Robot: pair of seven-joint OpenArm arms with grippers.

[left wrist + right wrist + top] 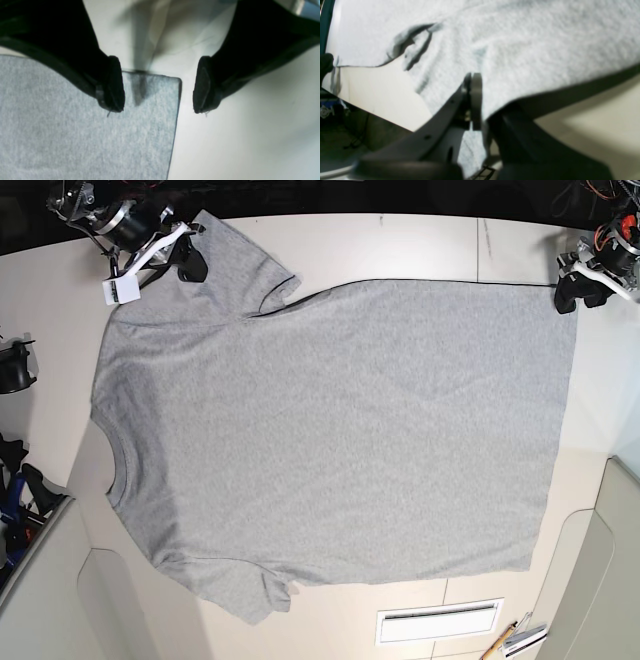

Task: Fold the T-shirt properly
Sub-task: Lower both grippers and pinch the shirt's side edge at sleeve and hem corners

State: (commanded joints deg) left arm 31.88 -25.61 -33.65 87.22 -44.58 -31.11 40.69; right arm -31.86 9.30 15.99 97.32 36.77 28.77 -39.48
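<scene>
Grey T-shirt (330, 430) is spread flat on the table (420, 245), unfolded. Right fingers (473, 100) are closed on a sleeve; left fingers (112, 83) are wide open, empty, astride the hem corner. Next, this corner must be pinched.

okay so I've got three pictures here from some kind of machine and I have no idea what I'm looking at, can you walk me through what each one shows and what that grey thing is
This is a robot with two arms working at a pale table. The base picture looks straight down: a grey T-shirt lies spread flat, plain side up.

The other two pictures come from cameras on the arms' wrists. The left wrist picture shows the left gripper, its dark jaws open over one bottom corner of the shirt, holding nothing. In the overhead view that arm is at the top right.

The right wrist picture shows the right gripper with its jaws closed on shirt fabric. Overhead, it sits at the top left, by a sleeve.
</scene>
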